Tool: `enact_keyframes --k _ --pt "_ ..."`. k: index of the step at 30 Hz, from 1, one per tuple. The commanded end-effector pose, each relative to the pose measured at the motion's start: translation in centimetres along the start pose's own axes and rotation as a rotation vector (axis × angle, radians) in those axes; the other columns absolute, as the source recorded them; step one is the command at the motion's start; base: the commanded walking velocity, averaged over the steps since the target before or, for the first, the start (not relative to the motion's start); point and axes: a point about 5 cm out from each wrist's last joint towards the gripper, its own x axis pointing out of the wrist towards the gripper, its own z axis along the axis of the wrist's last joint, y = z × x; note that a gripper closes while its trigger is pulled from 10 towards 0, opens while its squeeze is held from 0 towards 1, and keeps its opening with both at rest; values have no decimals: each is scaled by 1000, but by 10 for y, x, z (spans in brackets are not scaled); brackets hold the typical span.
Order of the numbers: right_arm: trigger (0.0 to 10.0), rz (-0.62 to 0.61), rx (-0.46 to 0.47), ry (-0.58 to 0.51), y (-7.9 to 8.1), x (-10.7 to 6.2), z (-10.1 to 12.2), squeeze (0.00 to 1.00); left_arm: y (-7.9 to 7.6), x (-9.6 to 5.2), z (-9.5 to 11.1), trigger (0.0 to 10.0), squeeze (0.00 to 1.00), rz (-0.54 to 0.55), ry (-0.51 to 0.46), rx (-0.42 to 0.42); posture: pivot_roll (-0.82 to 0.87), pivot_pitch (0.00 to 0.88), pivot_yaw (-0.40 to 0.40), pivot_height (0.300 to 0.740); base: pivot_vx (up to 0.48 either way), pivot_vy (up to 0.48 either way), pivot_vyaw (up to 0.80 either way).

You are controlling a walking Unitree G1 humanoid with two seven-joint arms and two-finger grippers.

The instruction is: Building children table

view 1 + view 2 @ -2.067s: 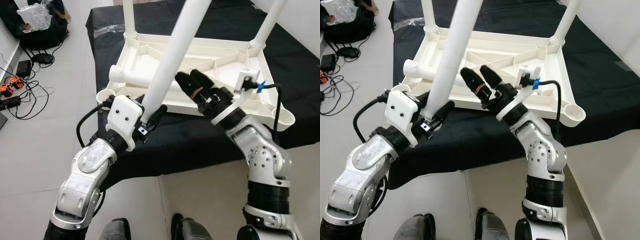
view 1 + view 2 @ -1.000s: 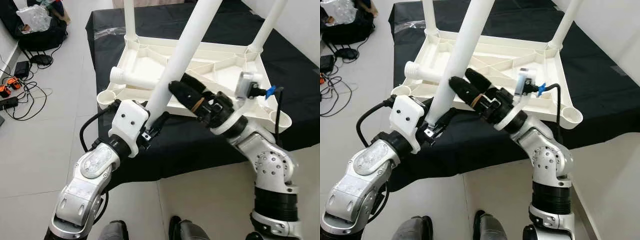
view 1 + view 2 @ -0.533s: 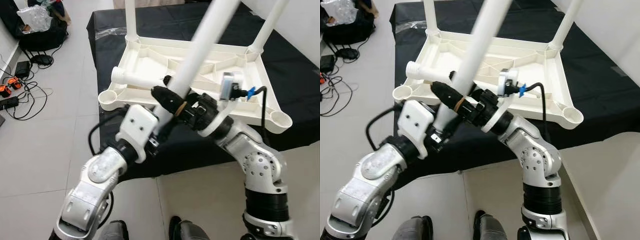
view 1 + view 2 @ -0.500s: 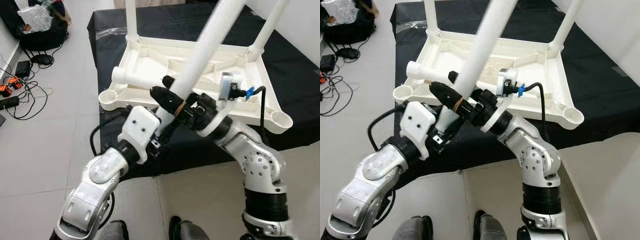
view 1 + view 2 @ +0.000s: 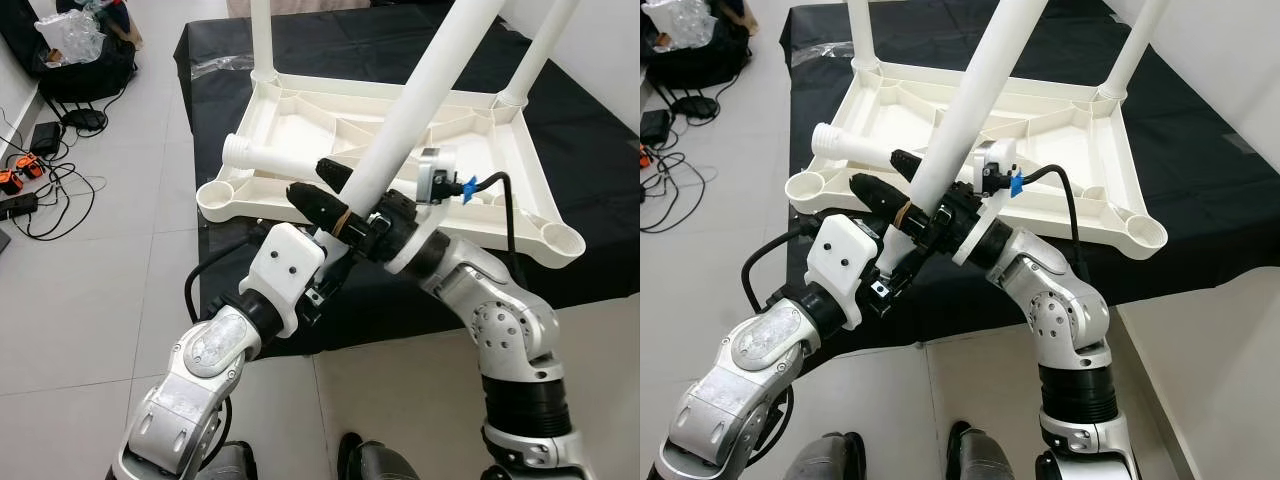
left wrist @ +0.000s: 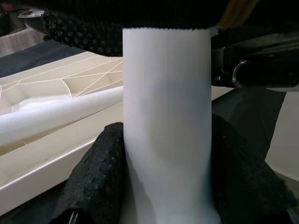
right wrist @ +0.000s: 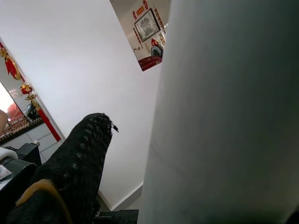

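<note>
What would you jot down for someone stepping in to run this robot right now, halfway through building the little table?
Left gripper: shut on the loose table leg, near its lower end.
Right gripper: its fingers straddle the same leg just above; whether they have closed on it is unclear.
The white tabletop lies upside down on the black cloth. Two legs already stand in the far corners; another leg lies loose inside the tabletop.
Done: two legs fitted.
Left: seat the held leg in a near corner socket, then fit the lying leg.
</note>
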Motion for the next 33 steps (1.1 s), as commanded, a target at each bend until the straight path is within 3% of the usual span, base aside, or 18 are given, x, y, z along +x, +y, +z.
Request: enact_keyframes --k 1,5,16,17,18,19,20,33 --pt "10000 9 8 24 1 2 -4 0 -5 -4 5 10000 0 -34 -23 21 14 156 -56 740 0 0 0" --pt "10000 6 33 47 -1 1 -6 0 -4 -7 2 10000 0 -55 -16 75 14 152 -56 740 0 0 0" --pt "10000 3 55 56 -1 3 -7 0 -7 -6 2 10000 0 -73 -20 92 12 154 -55 740 0 0 0" --pt "8078 2 59 52 -1 4 -6 0 -7 -6 2 10000 0 -74 -21 93 12 155 -54 740 0 0 0" --pt "8078 2 59 52 -1 4 -6 0 -7 -6 2 10000 0 -74 -21 93 12 155 -54 740 0 0 0" --pt "3255 1 63 47 -2 4 -6 0 -7 -6 3 10000 0 -75 -23 94 11 154 -54 740 0 0 0" --pt "0 1 71 34 -1 6 -5 0 -8 -6 2 10000 0 -76 -24 93 12 158 -56 740 0 0 0" --pt "0 17 93 -1 2 10 -2 0 -10 -6 0 10000 0 -82 -12 75 10 158 -52 740 0 0 0"
